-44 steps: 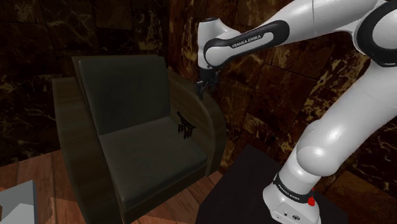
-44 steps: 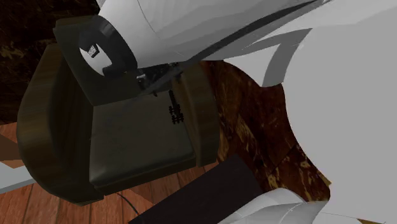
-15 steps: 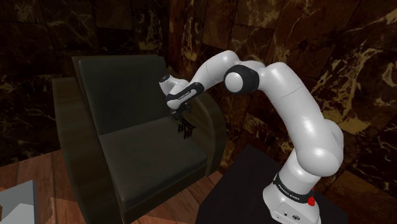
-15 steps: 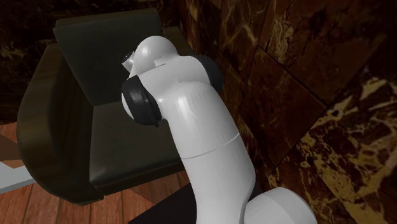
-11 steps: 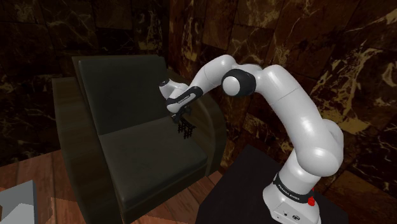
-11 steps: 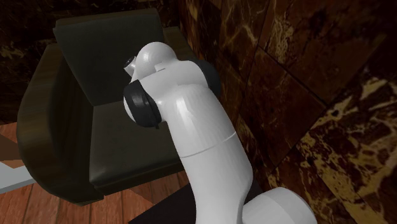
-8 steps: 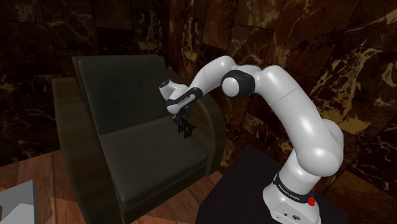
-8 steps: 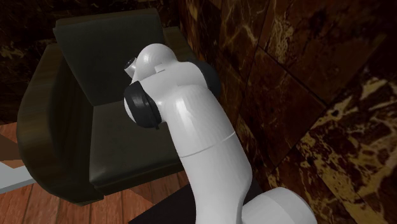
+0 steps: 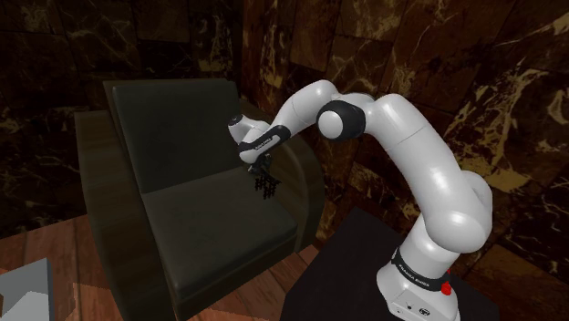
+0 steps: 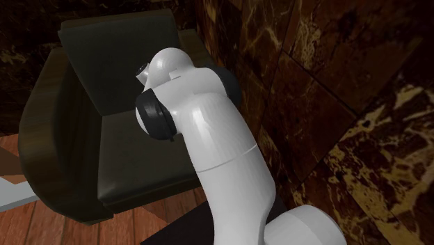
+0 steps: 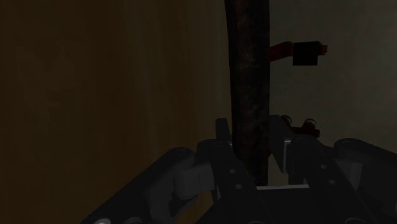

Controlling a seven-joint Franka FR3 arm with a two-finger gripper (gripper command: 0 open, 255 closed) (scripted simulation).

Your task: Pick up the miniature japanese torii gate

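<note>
A dark armchair (image 9: 182, 219) takes up the shoulder view's left. On the right side of its seat cushion, close to the wooden armrest (image 9: 303, 173), a miniature torii gate (image 9: 268, 190) stands upright. The black gripper (image 9: 263, 170) sits directly on top of it. Its jaws are clamped on the gate's top beam, one finger pressed against each side. Further right, the white arm (image 9: 401, 137) arches back to its stand (image 9: 374, 274).

The grip on the thin beam looks narrow, so on lifting the gate could swing, slip free, or catch the armrest. The gate is nearly black and spindly, with small reddish crosspieces seen in the wrist view.
</note>
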